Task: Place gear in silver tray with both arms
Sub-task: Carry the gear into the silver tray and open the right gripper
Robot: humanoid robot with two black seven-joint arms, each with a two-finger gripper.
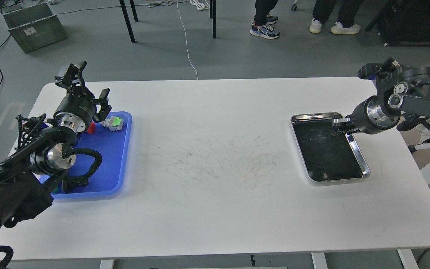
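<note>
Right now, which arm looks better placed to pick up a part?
The left: its claw hangs over the blue plastic tray, beside the grey-and-green part. The right claw is far across the white table, at the shiny silver metal tray.

The left arm [32, 160] is seen at the left edge of the frame, angled upward, with looped black cable beside its wrist. The left gripper [84, 87] is held in the upper left with fingers spread. The right arm [416, 101] is extended leftward from the right edge; the right gripper [337, 125] has a shiny silver wrist, its closed fingers visible at the metal tray's rim.
</note>
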